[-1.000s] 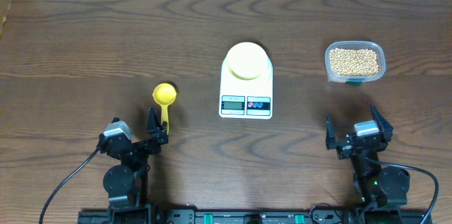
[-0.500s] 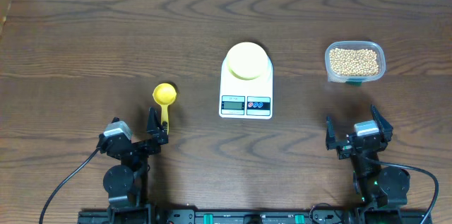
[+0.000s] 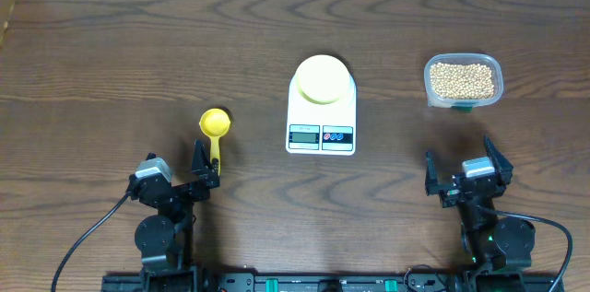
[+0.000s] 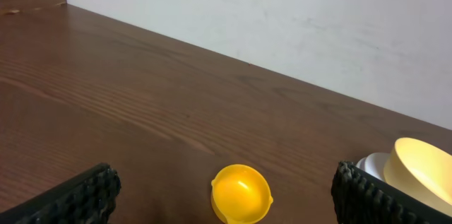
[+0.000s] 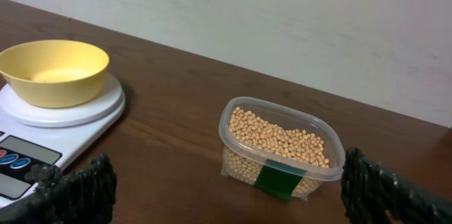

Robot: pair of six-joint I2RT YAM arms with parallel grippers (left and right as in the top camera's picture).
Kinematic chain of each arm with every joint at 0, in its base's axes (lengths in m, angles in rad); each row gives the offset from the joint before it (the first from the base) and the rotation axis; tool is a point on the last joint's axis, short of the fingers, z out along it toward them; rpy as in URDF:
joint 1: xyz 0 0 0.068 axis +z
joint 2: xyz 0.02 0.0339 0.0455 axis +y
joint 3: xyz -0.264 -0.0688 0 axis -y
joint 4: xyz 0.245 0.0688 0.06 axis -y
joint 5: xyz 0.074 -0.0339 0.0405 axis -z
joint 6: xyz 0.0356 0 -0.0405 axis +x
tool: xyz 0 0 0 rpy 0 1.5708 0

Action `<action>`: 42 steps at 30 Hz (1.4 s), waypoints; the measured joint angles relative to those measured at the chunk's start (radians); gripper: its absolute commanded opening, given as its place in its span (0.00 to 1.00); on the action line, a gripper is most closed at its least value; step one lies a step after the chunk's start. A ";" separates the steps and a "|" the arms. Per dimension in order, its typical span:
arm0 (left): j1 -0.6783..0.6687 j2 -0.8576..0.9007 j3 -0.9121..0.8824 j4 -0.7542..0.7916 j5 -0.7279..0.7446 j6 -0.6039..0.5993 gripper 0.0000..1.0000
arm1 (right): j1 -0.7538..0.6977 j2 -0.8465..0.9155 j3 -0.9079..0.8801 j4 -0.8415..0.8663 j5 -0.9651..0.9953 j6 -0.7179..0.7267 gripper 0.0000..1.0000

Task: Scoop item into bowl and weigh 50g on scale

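1. Scale (image 3: 321,119) sits mid table (image 3: 111,52), display and three buttons at its 6 o'clock end, readout too small to read
2. Bowl (image 3: 321,79) stands upright on the scale's round platform, at the 12 o'clock end
3. Beans (image 3: 463,79) fill a clear tub (image 3: 429,78) at about 2-3 o'clock from the scale, well apart from it; green label on the tub's near wall
4. Scoop (image 3: 214,126) lies flat on the table at 9 o'clock from the scale, cup end toward 12, handle running to 6
5. Left gripper (image 4: 224,189) is over the table, at 6 o'clock of the scoop, fingers spread wide apart and gripping nothing; the handle end runs toward them, height of the fingers over it and contact cannot be told
6. Right gripper (image 3: 460,157) is raised at 6 o'clock of the tub, well short of it, fingers wide apart, nothing between them
7. Right wrist view: tub ahead at 12, bowl and scale off at 10
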 measured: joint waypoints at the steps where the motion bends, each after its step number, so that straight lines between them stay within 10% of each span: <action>1: 0.000 0.000 0.000 0.000 0.000 0.000 0.97 | 0.000 0.000 0.000 0.000 0.000 0.000 0.99; 42: 0.000 0.087 0.251 -0.311 -0.004 -0.101 0.98 | 0.000 0.000 0.000 0.000 0.000 0.000 0.99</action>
